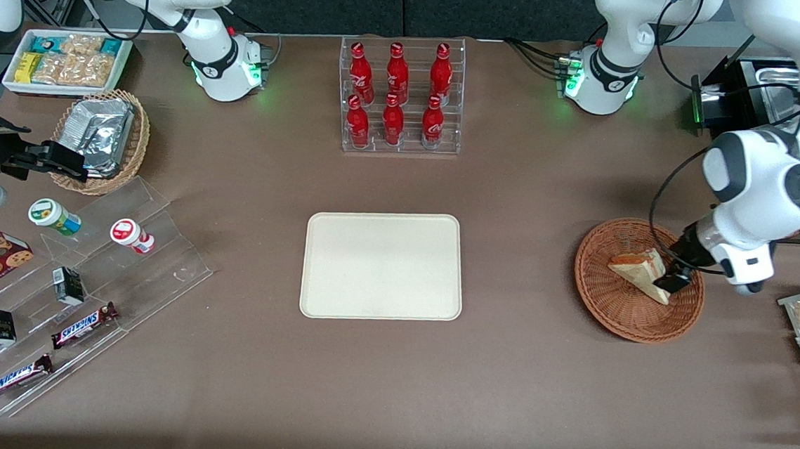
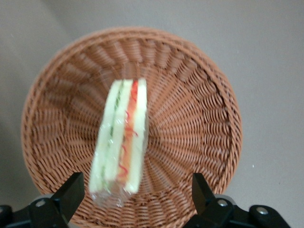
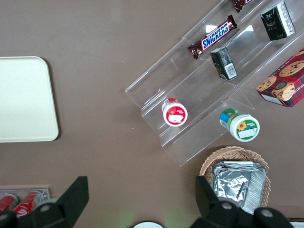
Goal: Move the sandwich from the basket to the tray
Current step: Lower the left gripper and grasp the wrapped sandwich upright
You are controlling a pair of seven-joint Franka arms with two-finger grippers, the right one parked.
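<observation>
Two fingers (image 2: 71, 192) of mine stand spread wide, one on each side of the sandwich (image 2: 121, 142), neither touching it. My gripper (image 1: 674, 277) hangs low over the basket (image 1: 606, 302), near the middle, slightly toward the working arm's end of the bench (image 1: 535, 403).

The sandwich lies in the basket, standing on edge, its red-orange and green filling facing my wrist camera between the white bread slices. A clear wrap seems to cover it, so I judge it light, soft and a bit slippery; a hard squeeze would crush the bread and push the filling out. I would close gently on the two flat bread faces, near the middle of the wedge rather than its thin tip.

The tray (image 1: 383, 265) sits bare at mid-bench, well apart from the basket, toward the parked arm's end.
</observation>
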